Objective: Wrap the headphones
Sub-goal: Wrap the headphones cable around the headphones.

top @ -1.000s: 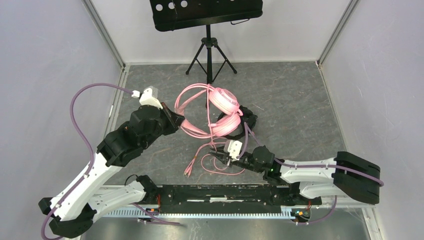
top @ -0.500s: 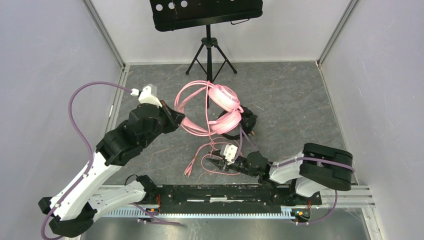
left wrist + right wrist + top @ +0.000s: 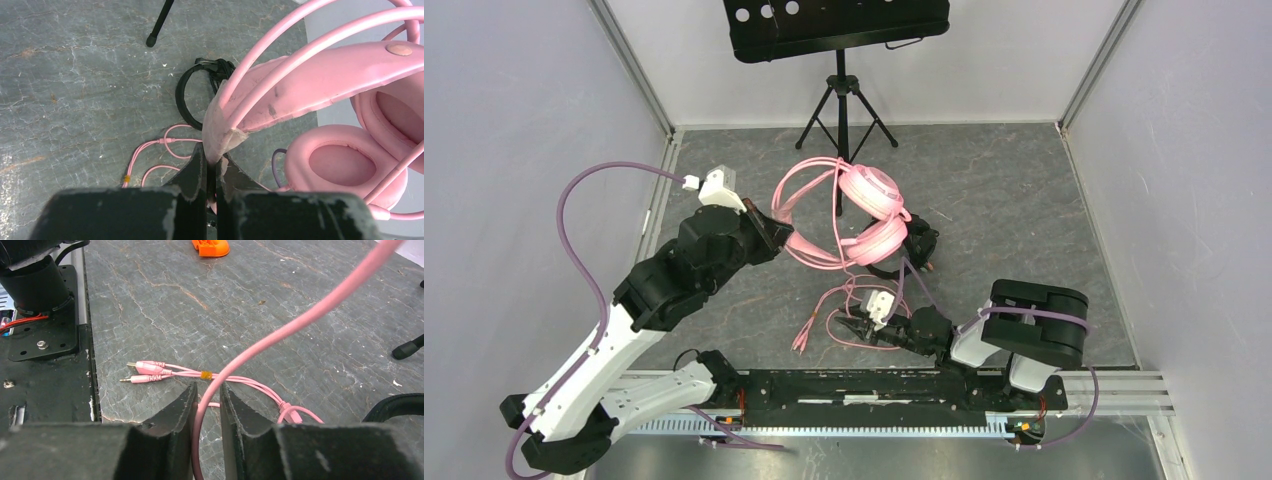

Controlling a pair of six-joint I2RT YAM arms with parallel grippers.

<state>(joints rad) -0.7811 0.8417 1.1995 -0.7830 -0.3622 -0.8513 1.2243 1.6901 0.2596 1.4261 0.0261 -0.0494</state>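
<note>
The pink headphones point(image 3: 870, 189) hang tilted above the table, and my left gripper point(image 3: 216, 159) is shut on the worn end of their headband point(image 3: 320, 75). Both padded cups point(image 3: 345, 162) show to the right in the left wrist view. The long pink cable point(image 3: 280, 332) drops from them and runs between the fingers of my right gripper point(image 3: 207, 390), low over the table. It lies against the left finger, with a gap to the right one. Its plugs point(image 3: 142, 371) lie just ahead. The black headphones point(image 3: 919, 243) lie on the table under the pink pair.
A black tripod music stand point(image 3: 839, 90) stands at the back middle, one foot point(image 3: 159, 25) near the headphones. Loose pink cable loops point(image 3: 844, 330) lie by the front rail point(image 3: 864, 385). An orange piece point(image 3: 210, 246) sits farther off on the table.
The right arm has folded back toward its base, and its gripper moved down along the cable. The left gripper has carried the pink headphones slightly up.
</note>
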